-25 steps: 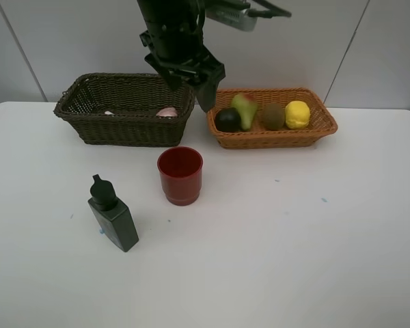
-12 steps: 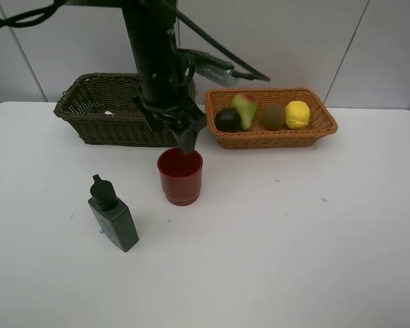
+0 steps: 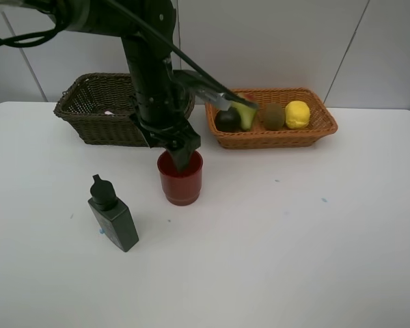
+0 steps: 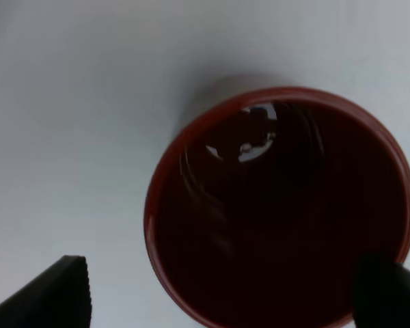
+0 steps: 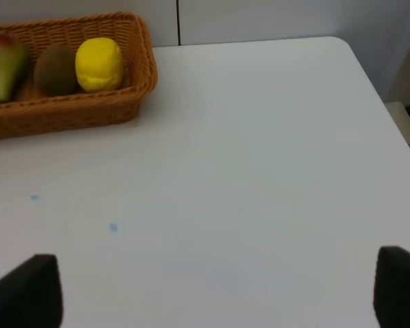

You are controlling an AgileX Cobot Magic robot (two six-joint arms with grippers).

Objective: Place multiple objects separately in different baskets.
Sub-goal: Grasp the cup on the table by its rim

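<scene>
The red cup stands upright on the white table, in front of the dark brown basket. My left gripper hangs open right over the cup's mouth. In the left wrist view the cup takes up the middle and right of the picture and the left gripper straddles its near rim, one fingertip outside the cup. The dark green bottle stands to the cup's left. The orange-tan basket holds the dark round fruit, pear, kiwi and lemon. My right gripper is open over bare table.
A small pale thing shows inside the dark brown basket; the arm hides the rest of its inside. The right wrist view shows the orange-tan basket with lemon and kiwi, and the table's far corner.
My left arm came down and forward from above the gap between the baskets to the red cup's mouth. Its jaws stayed open. Nothing else moved.
</scene>
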